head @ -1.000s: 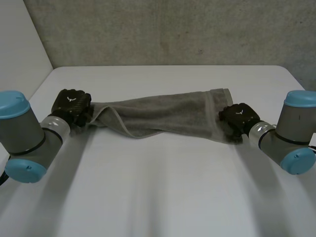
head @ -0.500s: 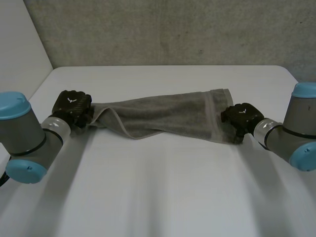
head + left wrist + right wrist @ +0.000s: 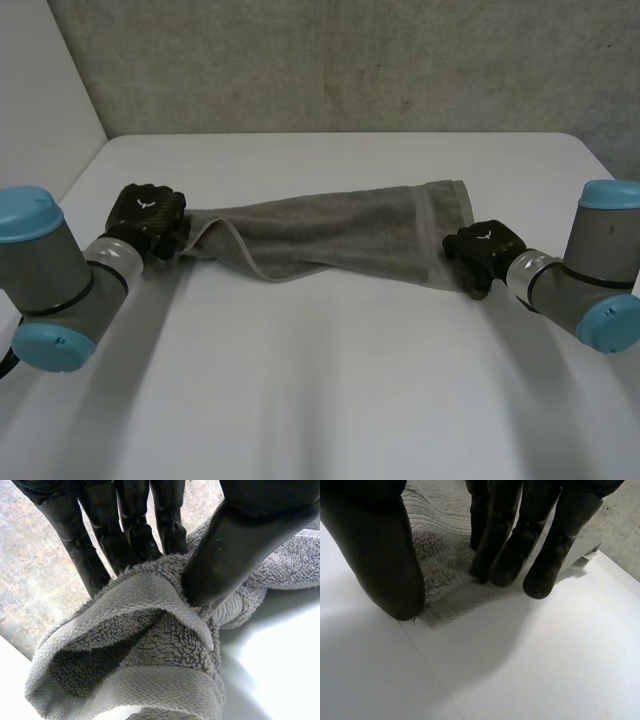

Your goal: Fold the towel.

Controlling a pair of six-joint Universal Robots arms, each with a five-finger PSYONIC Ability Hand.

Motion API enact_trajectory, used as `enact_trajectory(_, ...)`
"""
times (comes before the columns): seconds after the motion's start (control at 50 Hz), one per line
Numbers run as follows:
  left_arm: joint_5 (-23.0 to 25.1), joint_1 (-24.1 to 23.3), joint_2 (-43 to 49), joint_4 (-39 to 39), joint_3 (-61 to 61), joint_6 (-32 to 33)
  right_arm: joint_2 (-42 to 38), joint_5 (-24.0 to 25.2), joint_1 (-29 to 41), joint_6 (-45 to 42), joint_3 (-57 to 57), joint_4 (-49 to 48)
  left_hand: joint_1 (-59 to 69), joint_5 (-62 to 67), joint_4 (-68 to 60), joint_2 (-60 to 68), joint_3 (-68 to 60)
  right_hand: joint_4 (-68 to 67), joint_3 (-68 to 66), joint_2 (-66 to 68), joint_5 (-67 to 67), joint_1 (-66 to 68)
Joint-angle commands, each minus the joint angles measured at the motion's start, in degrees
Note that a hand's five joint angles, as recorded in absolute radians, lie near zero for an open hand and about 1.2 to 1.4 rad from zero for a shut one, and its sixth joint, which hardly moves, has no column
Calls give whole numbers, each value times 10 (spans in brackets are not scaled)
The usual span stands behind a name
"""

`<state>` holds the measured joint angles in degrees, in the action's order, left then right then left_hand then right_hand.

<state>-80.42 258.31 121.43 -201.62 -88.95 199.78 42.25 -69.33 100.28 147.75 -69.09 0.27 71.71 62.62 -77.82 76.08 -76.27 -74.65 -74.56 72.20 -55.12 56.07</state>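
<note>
Mostly the change was on the right: over the last second the right hand (image 3: 483, 250) had swung out a little from the towel (image 3: 330, 235) and come back, ending slightly nearer the robot at the towel's near right corner. Its fingers (image 3: 507, 555) were nearly straight, tips resting on that corner, with the thumb (image 3: 380, 565) down beside the hem and apart from them, so the cloth lay flat and was not yet pinched. The left hand (image 3: 148, 215) had not moved; it pinched the towel's bunched left end between thumb and fingers. The towel lay stretched in a loose, half-rolled band across the table (image 3: 320, 400) between the two hands. I judged that the right hand was resettling for a grip, and the fold could not start until that corner was taken.
</note>
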Motion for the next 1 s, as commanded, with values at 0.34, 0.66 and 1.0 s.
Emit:
enact_trajectory(0.34,0,0,-3,0,0,-1,13,0,4,7,3,0,83,74,-22,39,-37,-53,-54,78,-149,239)
enact_trajectory(0.66,2,-3,-11,3,0,0,34,0,4,9,-3,3,83,74,-22,39,-37,-53,-54,78,-149,239)
enact_trajectory(1.0,26,6,-189,51,5,-105,212,70,-42,155,-8,35,83,74,-22,39,-37,-53,-54,78,-149,239)
